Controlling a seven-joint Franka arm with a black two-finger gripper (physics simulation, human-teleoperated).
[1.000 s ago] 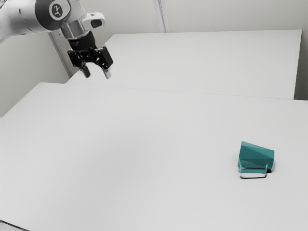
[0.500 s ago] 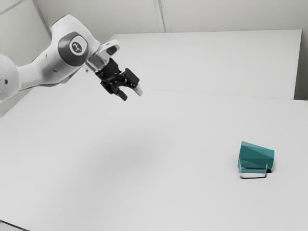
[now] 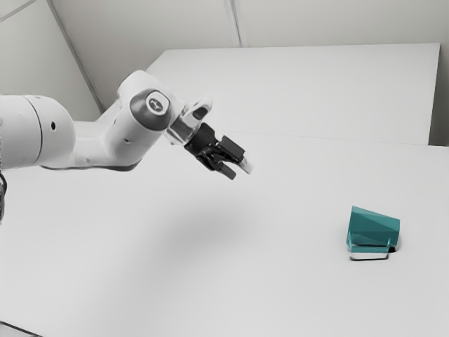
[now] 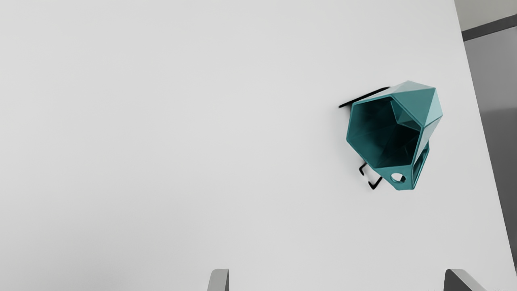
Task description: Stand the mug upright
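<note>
Mug [image 3: 374, 229] lies on its side on the bench [image 3: 175, 274], toward the exterior view's right. It is teal, with flat facets all round. The arm [image 3: 105, 144] reaches in from the exterior view's left, and the pincer [image 3: 239, 170] hangs above the bench, tilted down toward the mug but well apart from it.

The wrist view shows the two fingers of the pincer [image 4: 337, 279] standing wide apart, with bare bench seen between their tips. The mug's mouth is turned toward the pincer, so its dark inside [image 4: 375, 131] is in sight. The handle [image 4: 407, 184] juts from the side of the mug nearer the fingers, and a round hole passes through it. Thin black lines [image 4: 364, 97] mark the bench just beside the mug, some along its body and some by the handle. One edge of the bench runs near the mug, with a grey surface [image 4: 499, 133] beyond it.
</note>
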